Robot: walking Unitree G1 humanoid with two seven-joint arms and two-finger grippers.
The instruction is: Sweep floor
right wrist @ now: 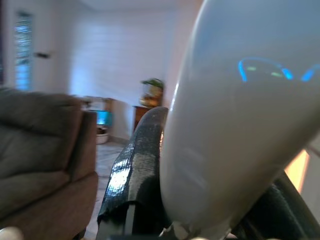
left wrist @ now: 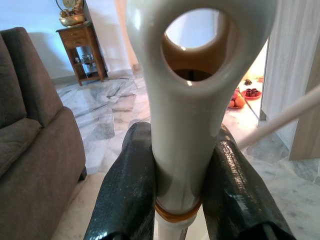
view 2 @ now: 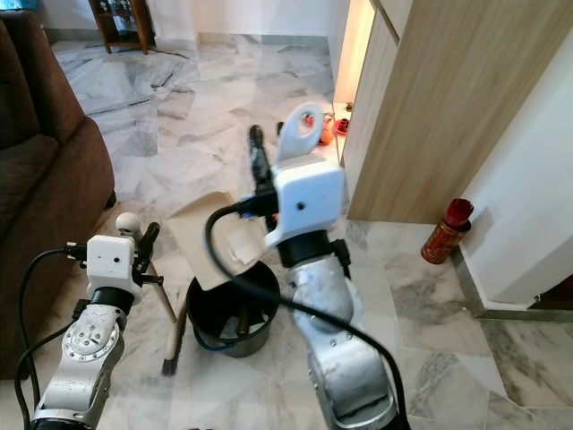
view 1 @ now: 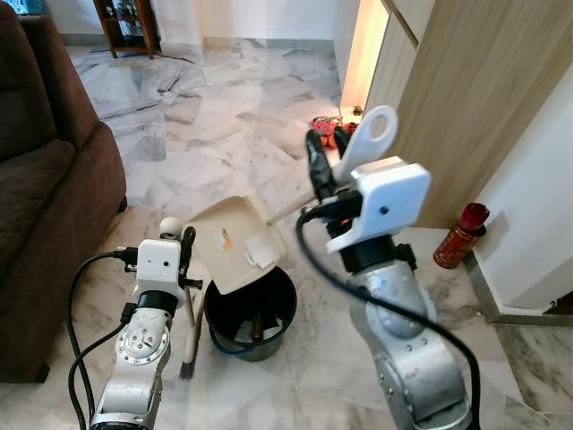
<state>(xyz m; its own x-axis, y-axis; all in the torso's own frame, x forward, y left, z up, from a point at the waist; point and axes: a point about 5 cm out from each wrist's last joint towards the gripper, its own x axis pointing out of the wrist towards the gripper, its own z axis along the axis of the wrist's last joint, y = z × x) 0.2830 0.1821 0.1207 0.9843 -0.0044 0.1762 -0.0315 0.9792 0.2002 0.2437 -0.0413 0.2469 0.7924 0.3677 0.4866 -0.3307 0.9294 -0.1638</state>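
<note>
A dustpan [view 1: 235, 244] is held tilted over a black bucket [view 1: 251, 313] by the right pincer [view 1: 324, 161], which is clenched on the pan's long white handle [view 1: 365, 143] near its looped end; the pan hangs well below and in front of that pincer, its lower edge over the bucket's rim. The left pincer [view 1: 185, 246] is closed on the top of a broom [view 1: 190, 331], whose stick drops straight below it to bristles resting on the marble floor [view 1: 224, 116] just beside the bucket. A piece of paper [view 1: 260, 249] and a small orange scrap [view 1: 225, 238] are seen clinging to the pan's face. Spillage is judged the main risk: the grip sits far up the handle, so a small twist of the wrist would be magnified at the pan, and the scraps could be thrown past the rim onto swept floor. The bucket could be knocked over if the pan were lowered onto its edge or the broom swung against its side. The handle looks smooth, so slipping in the grip is possible. A red bottle [view 1: 459, 235] stands by the wall beyond the right arm and might be struck by a wide turn.
</note>
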